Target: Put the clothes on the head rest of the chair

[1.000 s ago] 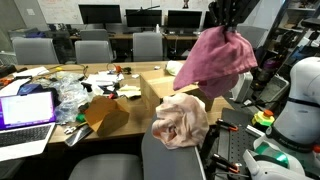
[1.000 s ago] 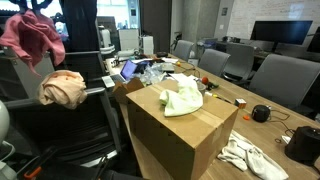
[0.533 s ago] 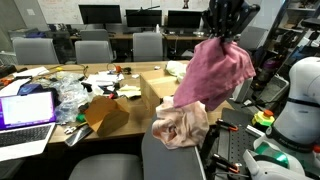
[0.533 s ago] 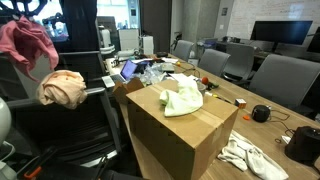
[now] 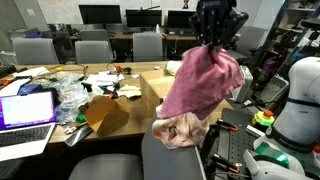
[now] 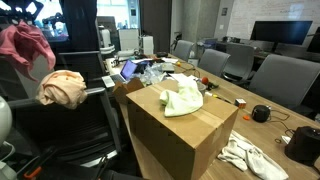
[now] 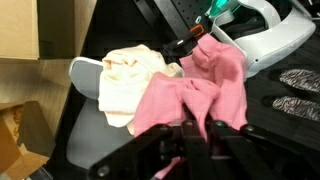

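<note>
Black claw (image 5: 216, 42) is clamping the top bunch of a limp pink fabric cloth (image 5: 205, 82), hanging at 12 o'clock over cream garment (image 5: 180, 125) on grey chair headrest (image 7: 84, 72) (light, floppy, likely fine gripped there).

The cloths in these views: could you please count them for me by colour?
Pink: 1, the pink cloth gripped by the pincer.
Peach: 1, the peach cloth on the chair head rest.
Pale green: 1, the pale green cloth on the cardboard box.
White: 1, the white cloth beside that box.
Total: 4.
</note>
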Robot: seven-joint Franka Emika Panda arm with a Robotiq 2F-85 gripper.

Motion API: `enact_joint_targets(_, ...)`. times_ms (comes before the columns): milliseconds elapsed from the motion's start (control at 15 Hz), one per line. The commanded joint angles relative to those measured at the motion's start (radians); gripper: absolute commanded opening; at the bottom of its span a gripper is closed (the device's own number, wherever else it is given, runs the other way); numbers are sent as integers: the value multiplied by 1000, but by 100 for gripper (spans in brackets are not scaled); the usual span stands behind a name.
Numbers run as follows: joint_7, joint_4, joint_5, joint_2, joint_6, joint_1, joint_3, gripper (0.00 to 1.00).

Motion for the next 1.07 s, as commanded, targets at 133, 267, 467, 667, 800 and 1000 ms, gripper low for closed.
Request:
enact_joint_targets(133, 66, 34, 14, 58, 76, 1, 19, 2)
enact_joint_targets(267, 98, 28, 12, 79, 103, -2, 25, 2)
enact_joint_targets(467, 135, 30, 19, 116, 99, -3, 32, 2)
enact_joint_targets(667, 154, 39, 31, 142, 69, -2, 36, 2)
enact_joint_targets(800, 165, 40, 40, 152, 59, -3, 40, 2)
enact_joint_targets(1000, 199, 20, 24, 151, 98, -7, 52, 2)
